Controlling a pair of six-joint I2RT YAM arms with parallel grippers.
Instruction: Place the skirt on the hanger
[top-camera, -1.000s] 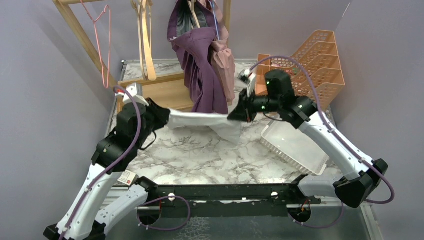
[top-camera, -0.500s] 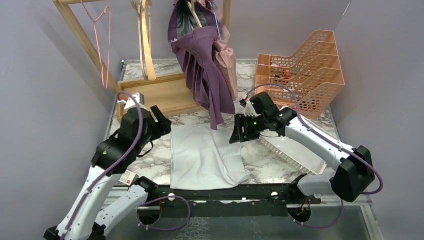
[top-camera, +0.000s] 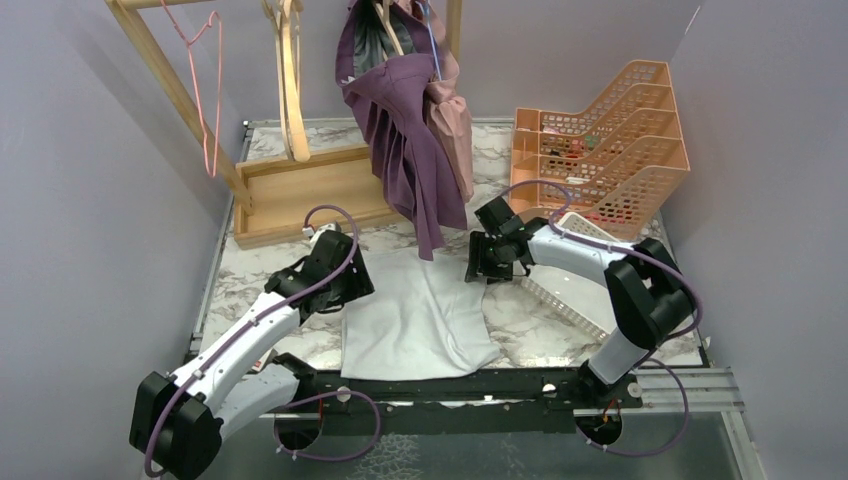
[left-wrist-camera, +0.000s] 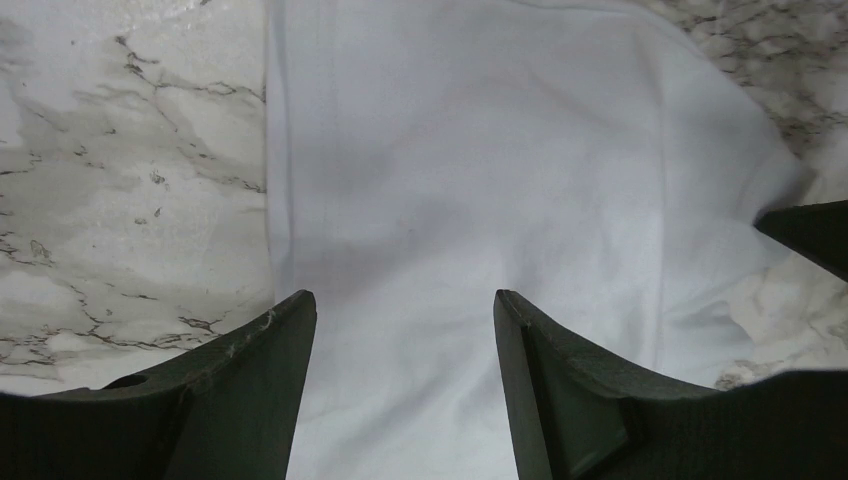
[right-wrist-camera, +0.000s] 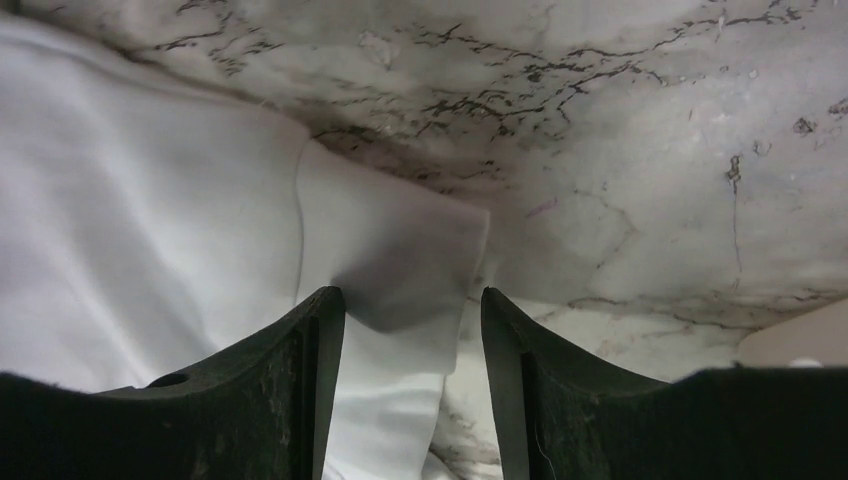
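Left gripper (top-camera: 345, 278) hangs with jaws spread and empty over the far left corner of the white skirt (top-camera: 415, 315). The right gripper (top-camera: 484, 262) is less widely spread, closing and empty at the far right corner. Both arms reach low and forward, angled inward. The skirt lies flat on the marble table (top-camera: 512, 325), its long axis running near to far.

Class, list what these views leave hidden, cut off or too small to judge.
- Top view: far left corner of the white skirt, hidden behind the left gripper.
- Top view: contents of orange baskets, too small.
- Top view: top of purple garments, cut by upper edge.
- Left wrist view: whether fingers touch the skirt, hidden beneath them.
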